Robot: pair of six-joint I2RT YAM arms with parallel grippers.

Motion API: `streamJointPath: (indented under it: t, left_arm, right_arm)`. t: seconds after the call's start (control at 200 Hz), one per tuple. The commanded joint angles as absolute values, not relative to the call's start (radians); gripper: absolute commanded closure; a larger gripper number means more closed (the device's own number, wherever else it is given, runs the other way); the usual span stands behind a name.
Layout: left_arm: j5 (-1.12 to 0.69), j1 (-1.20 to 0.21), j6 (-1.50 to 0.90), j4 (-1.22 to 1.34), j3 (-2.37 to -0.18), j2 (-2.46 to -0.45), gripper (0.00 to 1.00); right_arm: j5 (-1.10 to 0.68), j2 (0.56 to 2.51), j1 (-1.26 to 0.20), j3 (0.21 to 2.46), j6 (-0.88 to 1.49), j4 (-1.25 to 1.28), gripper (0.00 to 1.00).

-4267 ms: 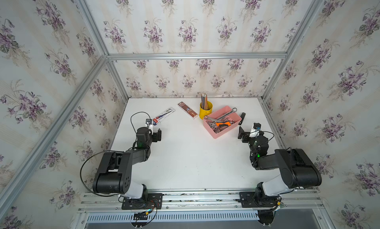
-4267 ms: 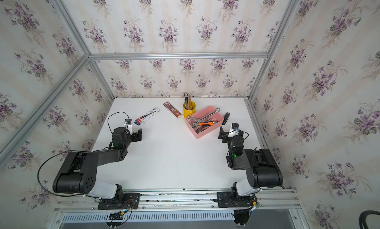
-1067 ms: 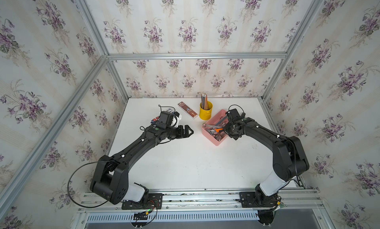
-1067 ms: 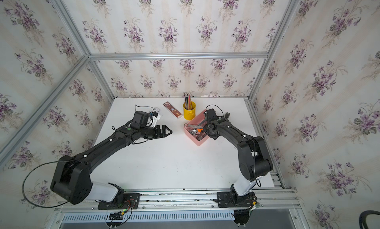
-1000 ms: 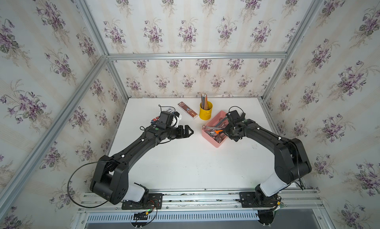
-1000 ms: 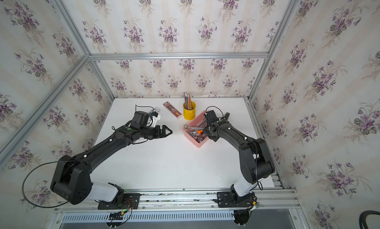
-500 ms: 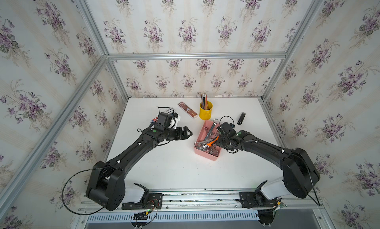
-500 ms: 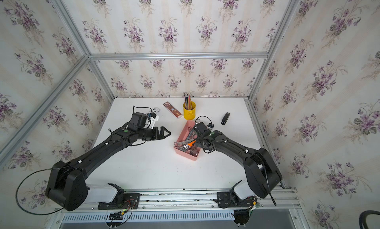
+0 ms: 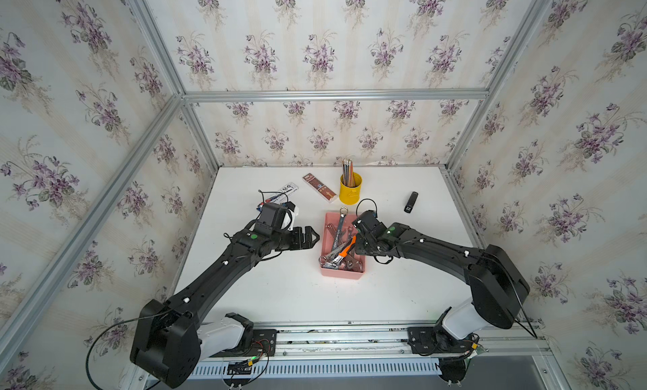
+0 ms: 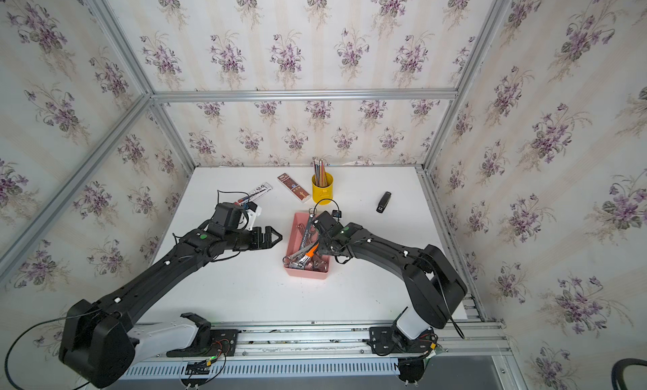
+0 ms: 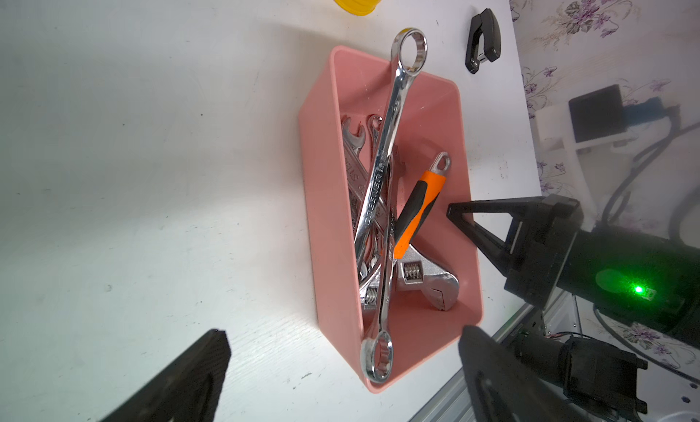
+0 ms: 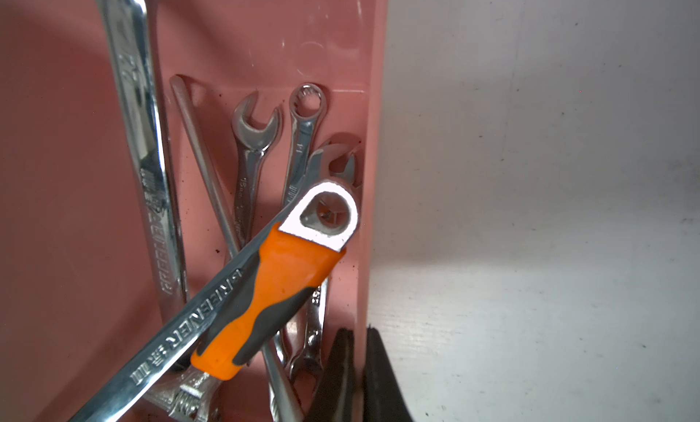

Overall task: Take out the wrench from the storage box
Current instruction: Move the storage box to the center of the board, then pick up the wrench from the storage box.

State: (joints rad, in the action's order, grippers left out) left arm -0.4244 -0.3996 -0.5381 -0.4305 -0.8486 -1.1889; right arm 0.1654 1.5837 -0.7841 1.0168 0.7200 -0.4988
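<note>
The pink storage box stands mid-table in both top views, holding several wrenches. A long silver ring wrench lies slanted across the top, one end over the far rim. An adjustable wrench with an orange and black handle leans beside it. My right gripper is shut on the box's right wall, one finger inside, one outside. My left gripper hangs open just left of the box, holding nothing.
At the back are a yellow cup of pencils, a brown packet and a pen pack. A small black stapler lies back right. The metal rail runs along the front edge.
My right gripper, shut on the box wall, has dragged the box from beside the yellow cup toward the front middle and turned it lengthwise. The left arm has moved over to beside the box.
</note>
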Motion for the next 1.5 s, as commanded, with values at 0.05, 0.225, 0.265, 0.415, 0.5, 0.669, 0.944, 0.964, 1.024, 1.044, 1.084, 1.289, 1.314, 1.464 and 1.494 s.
streamJointPath:
  t: [0.05, 0.225, 0.265, 0.415, 0.5, 0.669, 0.944, 0.964, 1.024, 1.044, 1.084, 1.289, 1.314, 1.464, 1.494]
  left_arm:
    - [-0.375, -0.399, -0.529, -0.449, -0.834, -1.157, 0.01]
    - [-0.364, -0.4, -0.52, -0.457, -0.839, -1.152, 0.01]
    - [-0.364, -0.399, -0.517, -0.463, -0.844, -1.154, 0.01]
    - [-0.333, -0.399, -0.506, -0.47, -0.852, -1.159, 0.01]
    - [-0.332, -0.4, -0.504, -0.466, -0.854, -1.162, 0.01]
    - [-0.331, -0.399, -0.489, -0.475, -0.874, -1.174, 0.01]
    - [-0.327, -0.4, -0.464, -0.488, -0.91, -1.194, 0.01]
    - [-0.327, -0.4, -0.463, -0.489, -0.912, -1.196, 0.01]
    - [-0.328, -0.4, -0.457, -0.49, -0.919, -1.206, 0.01]
    - [-0.327, -0.399, -0.455, -0.491, -0.923, -1.21, 0.01]
    - [-0.327, -0.399, -0.45, -0.491, -0.929, -1.216, 0.01]
    - [-0.322, -0.4, -0.429, -0.505, -0.955, -1.239, 0.01]
    - [-0.319, -0.4, -0.427, -0.507, -0.956, -1.239, 0.01]
    - [-0.318, -0.4, -0.42, -0.508, -0.955, -1.236, 0.01]
    - [-0.317, -0.399, -0.42, -0.506, -0.954, -1.236, 0.01]
  right_arm:
    - [0.087, 1.601, -0.789, 1.025, 0.652, -0.499, 0.89]
    - [0.099, 1.626, -0.79, 1.052, 0.641, -0.492, 0.88]
    - [0.098, 1.631, -0.79, 1.061, 0.658, -0.497, 0.86]
    - [0.074, 1.632, -0.79, 1.072, 0.708, -0.488, 0.8]
    - [0.104, 1.628, -0.79, 1.082, 0.713, -0.509, 0.77]
    - [0.141, 1.593, -0.79, 1.107, 0.709, -0.554, 0.73]
    - [0.168, 1.499, -0.789, 1.131, 0.717, -0.63, 0.62]
    - [0.16, 1.493, -0.788, 1.135, 0.725, -0.63, 0.61]
    - [0.128, 1.482, -0.788, 1.142, 0.756, -0.618, 0.59]
    - [0.117, 1.48, -0.789, 1.146, 0.77, -0.615, 0.59]
    - [0.097, 1.481, -0.79, 1.156, 0.793, -0.602, 0.59]
    - [0.095, 1.549, -0.794, 1.206, 0.944, -0.603, 0.53]
    - [0.093, 1.555, -0.795, 1.207, 0.962, -0.599, 0.53]
    - [0.104, 1.595, -0.809, 1.231, 1.008, -0.595, 0.52]
    - [0.105, 1.605, -0.813, 1.237, 1.009, -0.591, 0.52]
